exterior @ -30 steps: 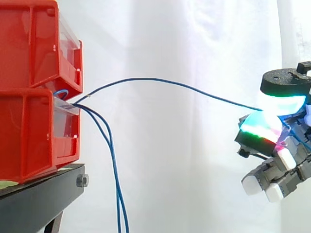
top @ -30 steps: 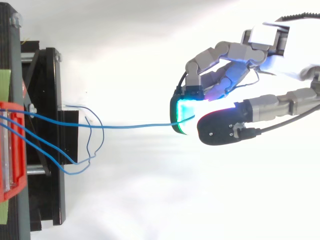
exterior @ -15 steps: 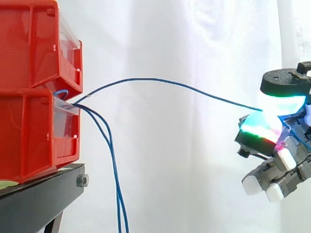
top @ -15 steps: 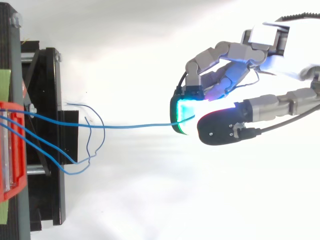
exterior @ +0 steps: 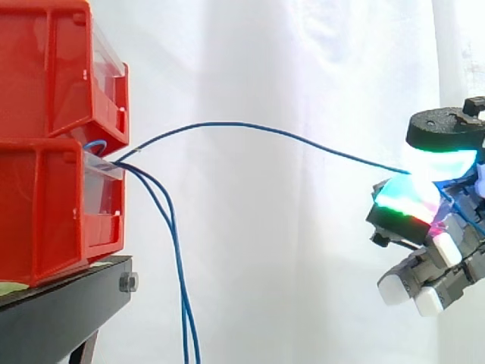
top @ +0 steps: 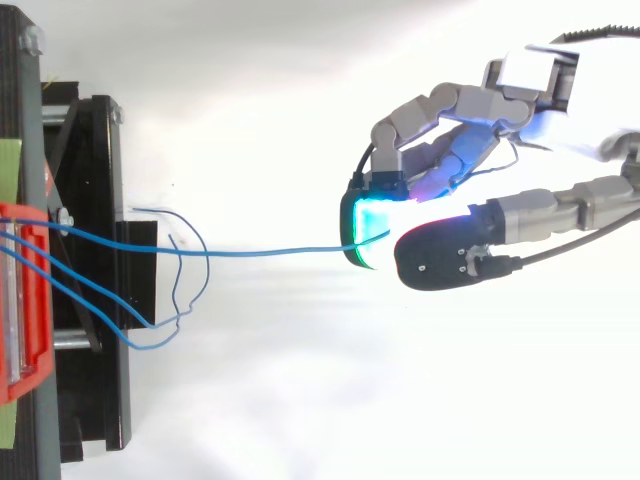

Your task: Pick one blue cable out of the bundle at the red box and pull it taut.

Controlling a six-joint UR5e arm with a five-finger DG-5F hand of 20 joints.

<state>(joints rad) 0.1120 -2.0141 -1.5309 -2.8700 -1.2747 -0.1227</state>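
Observation:
Stacked red bins (exterior: 53, 144) stand at the left on a black stand (exterior: 61, 311). Blue cables come out between the bins. One blue cable (exterior: 258, 133) arcs from the bins across to my hand (exterior: 424, 205) at the right, still bowed upward. It is pinched between a glowing fingertip and the thumb. From above, the same cable (top: 270, 251) runs nearly straight into the hand (top: 440, 245), which is shut on it. Two other blue cables (exterior: 180, 288) hang down from the bins.
A white curtain hangs behind everything. From above, the hanging blue cables' loops (top: 165, 320) lie beside the black stand (top: 100, 300). Open space separates the bins from the hand.

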